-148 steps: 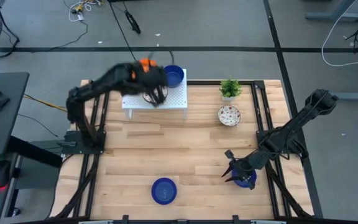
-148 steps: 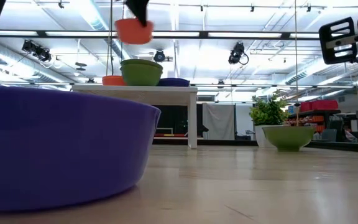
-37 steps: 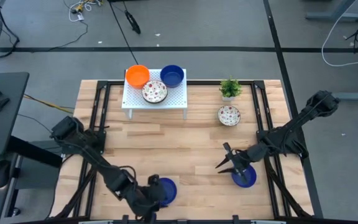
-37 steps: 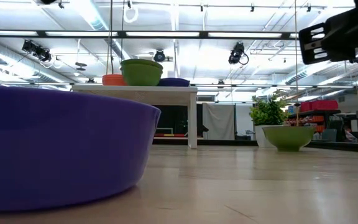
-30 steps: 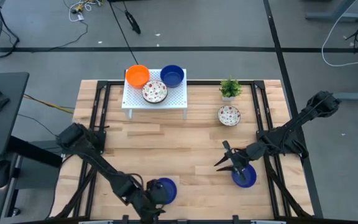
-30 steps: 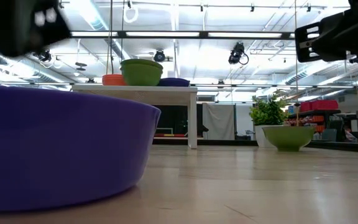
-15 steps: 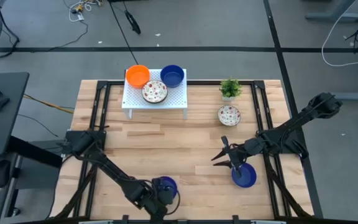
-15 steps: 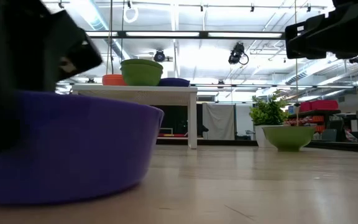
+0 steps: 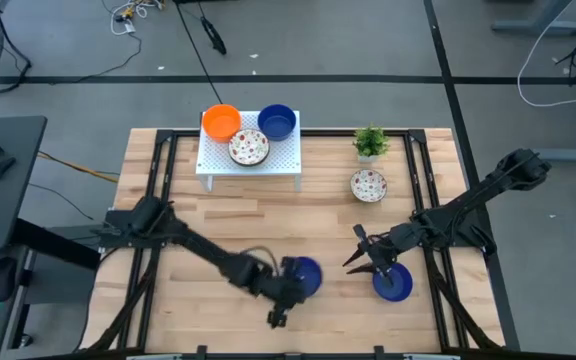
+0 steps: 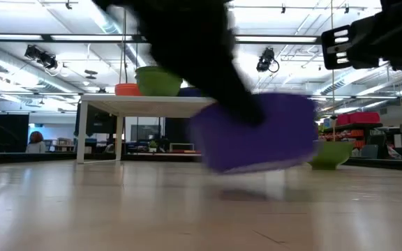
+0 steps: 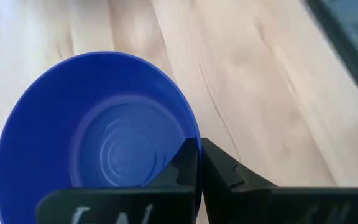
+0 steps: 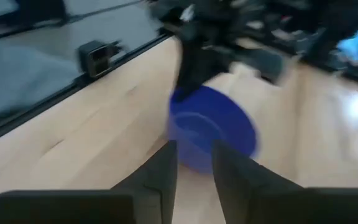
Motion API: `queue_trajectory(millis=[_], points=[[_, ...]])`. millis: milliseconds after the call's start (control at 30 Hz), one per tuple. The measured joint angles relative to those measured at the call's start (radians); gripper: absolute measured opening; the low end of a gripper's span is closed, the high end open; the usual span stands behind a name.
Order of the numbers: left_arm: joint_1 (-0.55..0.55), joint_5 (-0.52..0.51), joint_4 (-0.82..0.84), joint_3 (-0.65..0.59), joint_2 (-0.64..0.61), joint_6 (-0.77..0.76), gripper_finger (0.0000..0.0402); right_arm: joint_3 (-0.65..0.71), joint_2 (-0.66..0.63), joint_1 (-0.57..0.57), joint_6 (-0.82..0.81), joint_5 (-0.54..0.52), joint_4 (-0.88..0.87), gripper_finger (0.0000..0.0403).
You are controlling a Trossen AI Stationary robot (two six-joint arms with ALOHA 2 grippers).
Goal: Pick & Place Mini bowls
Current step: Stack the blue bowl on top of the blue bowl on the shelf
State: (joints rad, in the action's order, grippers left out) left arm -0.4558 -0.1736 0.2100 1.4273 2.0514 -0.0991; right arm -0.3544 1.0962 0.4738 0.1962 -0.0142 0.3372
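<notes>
My left gripper (image 9: 290, 284) reaches from the table's left to its near middle and is shut on a solid blue mini bowl (image 9: 306, 274), which shows blurred in the low view (image 10: 257, 143). My right gripper (image 9: 356, 250) is open and hovers beside a second blue bowl (image 9: 394, 285) that rests on its base on the wood. An orange bowl (image 9: 221, 122), a blue bowl (image 9: 278, 122) and a red-speckled white bowl (image 9: 249, 148) sit on the white rack (image 9: 286, 160). Another speckled bowl (image 9: 368, 185) sits on the table. My left gripper pinches the blue bowl's rim (image 11: 195, 142), one finger (image 11: 182, 168) inside the bowl and one finger (image 11: 222, 171) outside its wall. The bowl (image 10: 257, 143) is lifted clear of the table, roughly level, with its shadow on the wood below.
A small green potted plant (image 9: 371, 142) stands at the far right, next to the speckled bowl. The rack stands on legs at the far edge. Bare wood (image 9: 268, 225) lies between the rack and the arms. Black frame rails run along both sides.
My left gripper has closed on the blue bowl at the near edge, lifted it clear of the table and carried it toward the right and a little toward the far edge, toward my right gripper.
</notes>
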Motion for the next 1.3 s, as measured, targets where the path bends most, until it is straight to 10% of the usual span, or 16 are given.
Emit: queue_trajectory(millis=[600, 1033, 1300], points=[[0.174, 0.187, -0.167, 0.000, 0.000, 0.329, 0.0007, -0.292, 0.184, -0.077, 0.143, 0.094, -0.458, 0.0204], [0.178, 0.116, -0.216, 0.000, 0.000, 0.380, 0.0036, -0.340, 0.269, -0.109, 0.108, 0.172, -0.523, 0.0027], [0.221, 0.074, -0.199, 0.000, -0.090, 0.381, 0.0160, -0.340, 0.269, -0.110, 0.030, 0.117, -0.592, 0.0008]])
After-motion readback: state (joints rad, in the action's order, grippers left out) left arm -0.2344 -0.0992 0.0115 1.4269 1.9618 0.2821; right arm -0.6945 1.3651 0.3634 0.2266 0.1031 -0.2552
